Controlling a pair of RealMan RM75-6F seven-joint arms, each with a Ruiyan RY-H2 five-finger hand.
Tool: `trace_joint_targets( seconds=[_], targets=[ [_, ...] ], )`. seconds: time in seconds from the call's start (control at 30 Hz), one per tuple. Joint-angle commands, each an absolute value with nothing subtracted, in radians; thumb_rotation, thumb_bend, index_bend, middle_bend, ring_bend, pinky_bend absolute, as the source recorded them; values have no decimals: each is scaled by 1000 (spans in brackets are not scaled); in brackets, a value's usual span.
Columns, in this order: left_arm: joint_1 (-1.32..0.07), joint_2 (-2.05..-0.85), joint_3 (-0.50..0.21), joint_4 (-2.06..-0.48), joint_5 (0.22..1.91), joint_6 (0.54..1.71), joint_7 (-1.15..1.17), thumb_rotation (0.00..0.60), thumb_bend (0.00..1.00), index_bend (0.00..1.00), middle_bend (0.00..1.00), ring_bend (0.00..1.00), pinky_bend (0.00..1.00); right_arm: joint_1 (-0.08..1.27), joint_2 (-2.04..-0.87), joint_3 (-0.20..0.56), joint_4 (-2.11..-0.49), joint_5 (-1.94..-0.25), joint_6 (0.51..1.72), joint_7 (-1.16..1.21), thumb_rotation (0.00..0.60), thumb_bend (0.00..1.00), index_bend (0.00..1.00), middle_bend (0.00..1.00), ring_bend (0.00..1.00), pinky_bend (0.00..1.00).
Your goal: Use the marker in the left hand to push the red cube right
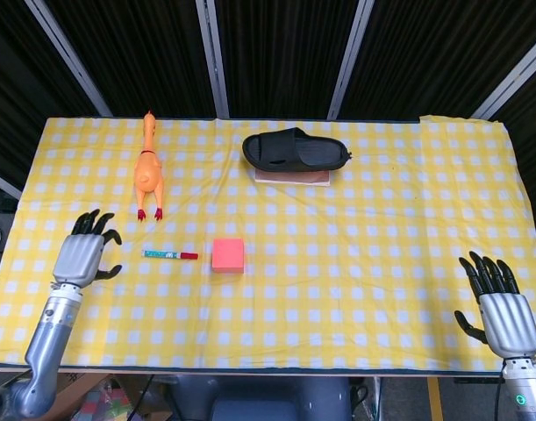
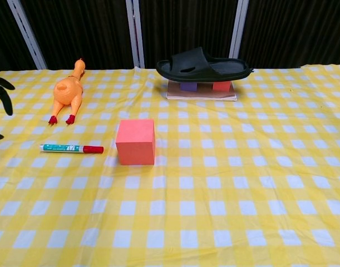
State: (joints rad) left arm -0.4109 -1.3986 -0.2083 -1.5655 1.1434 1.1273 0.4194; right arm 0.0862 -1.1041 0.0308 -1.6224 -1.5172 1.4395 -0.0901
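Note:
The red cube (image 1: pixel 228 255) (image 2: pixel 136 142) sits on the yellow checked cloth near the table's middle. A marker (image 1: pixel 170 255) (image 2: pixel 71 148) with a teal label and red cap lies flat just left of the cube, its cap pointing at it. My left hand (image 1: pixel 83 254) hovers over the cloth left of the marker, fingers spread, holding nothing; only its fingertips (image 2: pixel 4 94) show at the chest view's left edge. My right hand (image 1: pixel 501 311) stays open at the table's front right corner, far from both objects.
An orange rubber chicken (image 1: pixel 148 171) (image 2: pixel 68 92) lies behind the marker. A black slipper (image 1: pixel 296 150) (image 2: pixel 203 64) rests on small blocks on a board (image 2: pixel 201 92) at the back centre. The table's front edge (image 1: pixel 250 372) runs below the hands.

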Motion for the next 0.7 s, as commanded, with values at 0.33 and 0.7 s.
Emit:
trace_joint_targets(
  seconds=[0.33,0.7],
  targets=[
    [-564,-1544,-242,-1465,908,1035,654,600,262,461,102,0,56,88,-1106,32,-1617,-1522,1442,-82,600,354,0,0,0,0],
    [-624,-1624,-231,-1377,817,1025,706,600,264,471,103,0,56,88,-1106,34,-1617,-1522,1442,-73,600,354,0,0,0,0]
  ],
)
